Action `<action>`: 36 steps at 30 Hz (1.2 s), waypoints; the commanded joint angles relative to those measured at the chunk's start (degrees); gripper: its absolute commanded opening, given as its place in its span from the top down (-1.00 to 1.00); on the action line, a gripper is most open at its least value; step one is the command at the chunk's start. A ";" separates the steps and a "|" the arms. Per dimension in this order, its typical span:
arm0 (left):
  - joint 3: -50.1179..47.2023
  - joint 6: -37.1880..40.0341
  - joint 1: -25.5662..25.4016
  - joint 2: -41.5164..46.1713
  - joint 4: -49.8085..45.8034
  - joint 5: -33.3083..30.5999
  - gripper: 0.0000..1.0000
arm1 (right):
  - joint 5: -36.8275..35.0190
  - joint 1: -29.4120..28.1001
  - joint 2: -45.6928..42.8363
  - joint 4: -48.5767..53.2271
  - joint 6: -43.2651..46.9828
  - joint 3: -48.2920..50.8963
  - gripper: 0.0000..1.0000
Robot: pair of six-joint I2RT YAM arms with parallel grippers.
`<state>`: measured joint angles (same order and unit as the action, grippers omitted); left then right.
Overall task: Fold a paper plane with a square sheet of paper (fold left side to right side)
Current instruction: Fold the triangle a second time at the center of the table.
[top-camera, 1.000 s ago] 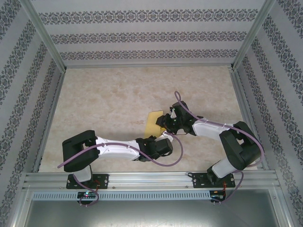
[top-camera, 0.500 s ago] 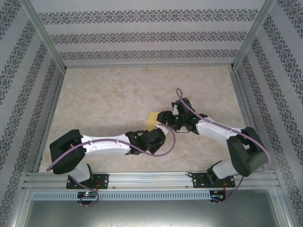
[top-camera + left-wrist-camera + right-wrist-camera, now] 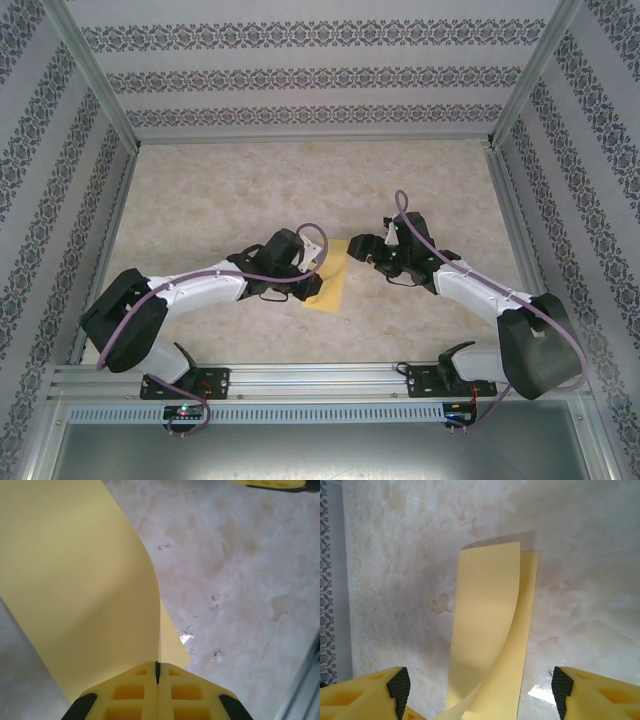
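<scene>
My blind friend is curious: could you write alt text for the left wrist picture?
The left end effector, shut, pinches the edge of a yellow paper that curls upward over itself above a beige marbled floor.

This is looking like a robot test cell: aluminium frame rails (image 3: 300, 378) are boxing in wallpapered panels (image 3: 300, 75) and a marbled desk (image 3: 220, 190).

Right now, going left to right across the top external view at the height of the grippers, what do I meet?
left gripper, shut on the paper → square sheet of paper, partly folded over → right gripper, open and just off the sheet's right edge.
</scene>
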<state>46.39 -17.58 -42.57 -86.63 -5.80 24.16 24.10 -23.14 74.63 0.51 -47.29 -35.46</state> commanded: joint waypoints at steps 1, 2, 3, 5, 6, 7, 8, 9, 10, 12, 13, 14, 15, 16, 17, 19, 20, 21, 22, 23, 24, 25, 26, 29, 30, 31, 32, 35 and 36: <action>2.60 3.08 1.68 -2.65 -2.63 7.18 1.00 | 0.93 -1.72 1.09 0.36 2.22 0.83 -0.48; 2.86 3.82 2.10 -3.16 -3.18 7.29 1.00 | 0.57 -2.16 1.23 0.07 2.02 1.07 -0.46; 3.07 4.37 2.67 -3.57 -3.65 7.37 1.00 | 0.28 -2.54 1.31 -0.26 1.89 1.46 -0.44; 3.43 5.15 3.67 -4.18 -3.91 7.57 1.00 | -0.19 -3.54 1.52 -1.04 1.48 2.12 -0.39; 3.59 5.51 4.18 -4.39 -4.01 7.58 1.00 | -0.46 -3.98 1.61 -1.42 1.33 2.45 -0.35; 3.80 5.92 4.63 -4.59 -4.02 7.66 1.00 | -0.77 -4.47 1.72 -1.55 1.19 2.67 -0.32; 4.10 6.42 4.92 -4.94 -4.27 7.56 1.00 | -1.13 -4.86 1.77 -1.48 1.08 2.83 -0.28; 4.54 6.91 5.25 -5.36 -4.56 7.46 1.00 | -1.50 -5.28 1.92 -1.48 0.99 2.99 -0.22; 4.89 7.52 5.54 -5.77 -4.78 7.59 1.00 | -1.88 -5.71 2.01 -1.48 1.06 3.11 -0.17; 5.71 8.61 6.03 -6.73 -5.56 7.60 1.00 | -2.33 -6.37 2.24 -1.19 1.35 3.21 -0.12; 6.30 9.38 6.17 -7.27 -6.21 7.63 1.00 | -2.62 -6.64 2.27 -0.83 1.53 3.21 -0.09; 6.78 10.05 6.34 -7.70 -6.99 7.32 1.00 | -2.73 -6.84 2.28 -0.70 1.54 3.36 -0.07; 7.16 10.64 6.65 -8.09 -7.74 6.92 1.00 | -2.84 -6.97 2.21 -0.76 1.58 3.55 -0.05; 7.30 11.17 6.85 -8.36 -8.27 6.34 1.00 | -2.95 -7.07 2.06 -0.91 1.58 3.80 -0.05; 7.32 11.46 7.05 -8.47 -8.52 5.88 1.00 | -3.05 -7.18 1.94 -0.95 1.58 3.99 -0.04; 7.27 11.95 7.49 -8.65 -8.48 5.26 1.00 | -3.18 -7.37 1.75 -0.79 1.75 4.25 -0.03; 7.31 12.11 7.57 -8.73 -8.46 4.94 1.00 | -3.35 -7.43 1.66 -0.69 1.78 4.37 -0.02; 7.44 12.28 7.59 -8.82 -8.35 4.66 1.00 | -3.46 -7.45 1.66 -0.73 1.78 4.52 -0.02; 7.55 12.39 7.67 -9.06 -8.35 4.39 1.00 | -3.36 -7.53 1.65 -0.82 1.85 4.53 -0.01; 7.70 12.42 7.67 -9.23 -8.27 4.38 1.00 | -3.26 -7.61 1.66 -0.78 2.00 4.45 -0.01; 7.98 12.78 7.67 -9.62 -8.50 4.22 1.00 | -3.06 -7.78 1.65 -0.80 2.02 4.32 0.00; 8.31 12.99 7.67 -10.03 -8.73 3.96 1.00 | -2.94 -7.93 1.74 -0.83 2.11 4.19 0.01; 8.50 13.26 7.65 -10.33 -9.06 3.61 1.00 | -3.00 -8.05 1.73 -0.84 2.11 4.17 0.01; 9.00 14.16 7.76 -11.13 -10.02 2.02 1.00 | -3.21 -8.46 1.86 -0.52 2.28 4.00 0.06; 8.99 14.36 7.85 -11.19 -10.14 1.50 1.00 | -3.35 -8.58 1.89 -0.37 2.42 3.98 0.07; 8.92 14.61 7.85 -11.24 -9.90 1.25 1.00 | -3.36 -8.68 1.99 -0.29 2.46 3.89 0.08; 8.94 14.81 7.94 -11.34 -9.84 1.00 1.00 | -3.44 -8.68 2.05 -0.21 2.47 3.87 0.09; 9.76 15.63 7.94 -12.06 -10.05 0.32 1.00 | -3.49 -8.84 2.40 -0.05 2.55 3.66 0.11; 10.15 16.05 7.94 -12.39 -10.26 -0.11 1.00 | -3.44 -8.90 2.45 0.03 2.59 3.56 0.11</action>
<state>54.26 -4.27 -35.51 -97.80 -14.06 25.69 21.85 -31.05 76.55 0.30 -46.04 -31.62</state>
